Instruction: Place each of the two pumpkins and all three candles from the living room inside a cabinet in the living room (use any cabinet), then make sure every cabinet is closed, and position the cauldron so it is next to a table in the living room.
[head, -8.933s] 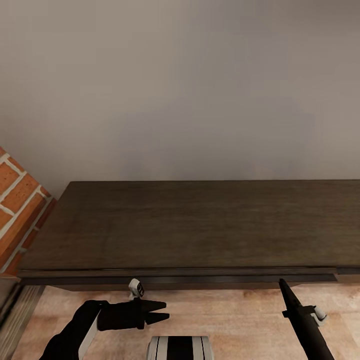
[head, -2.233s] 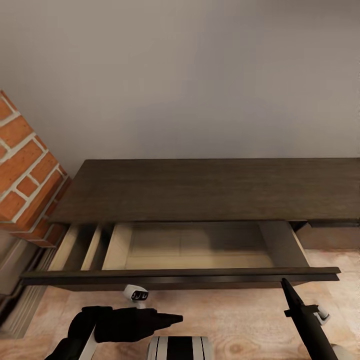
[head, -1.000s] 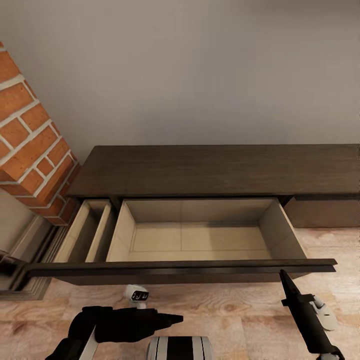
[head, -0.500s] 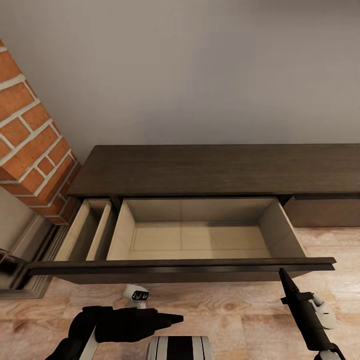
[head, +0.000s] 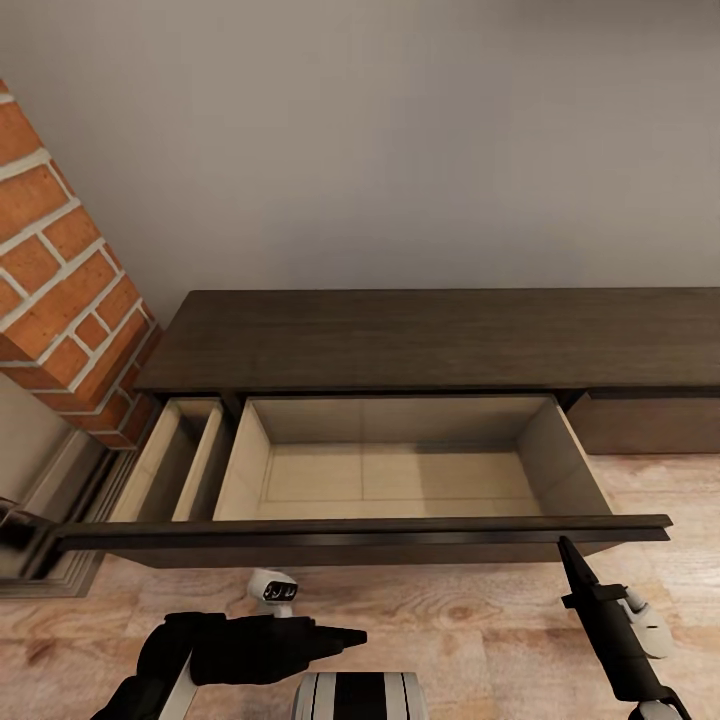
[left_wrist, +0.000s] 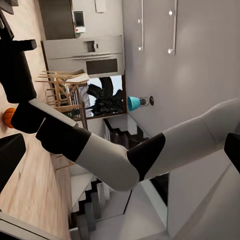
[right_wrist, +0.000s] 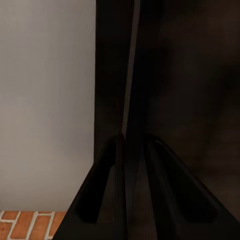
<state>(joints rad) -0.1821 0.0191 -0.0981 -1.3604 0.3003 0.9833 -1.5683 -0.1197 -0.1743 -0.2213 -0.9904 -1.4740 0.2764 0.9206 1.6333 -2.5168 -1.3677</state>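
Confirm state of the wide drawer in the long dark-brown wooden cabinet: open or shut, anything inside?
Open and empty. The drawer is pulled out from the cabinet, its pale beige floor bare: no pumpkins or candles.

A home: brick chimney (head: 55, 290), staircase (left_wrist: 95, 200), dining chairs (left_wrist: 62, 92)

The head view looks forward and steeply down from above the cabinet (head: 430, 340), with its open drawer (head: 400, 480), the wall (head: 400, 140) behind and a brick pillar (head: 55, 290) at the left. The right wrist view sits very near the drawer front (right_wrist: 165, 75), looking along the right gripper (right_wrist: 131, 145) toward the same wall (right_wrist: 47, 100) and bricks (right_wrist: 30, 224), which it shares with the head view. The left wrist view faces away across the room, past the right arm (left_wrist: 115, 160) to a far kitchen (left_wrist: 85, 50), dining chairs (left_wrist: 62, 90) and a pumpkin (left_wrist: 7, 117) on the floor (left_wrist: 30, 180).
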